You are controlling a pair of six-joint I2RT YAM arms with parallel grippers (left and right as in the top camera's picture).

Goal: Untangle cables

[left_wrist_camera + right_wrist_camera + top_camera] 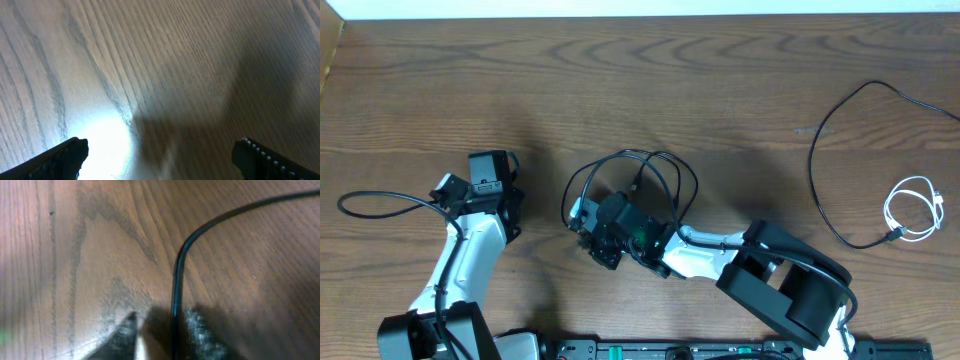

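Right tool sits low on the brown wood-grain tabletop. Its jaws stand close around one strand of a thin black cable from the looped tangle at the centre; whether they pinch it yet cannot be told. To do this well, grip that single strand firmly, then draw it slowly clear, stopping if the loops tighten. Left tool is spread wide over bare wood, free to pin the tangle. A second long black cable and a short coiled white cable lie well apart at the right. No readable writing.
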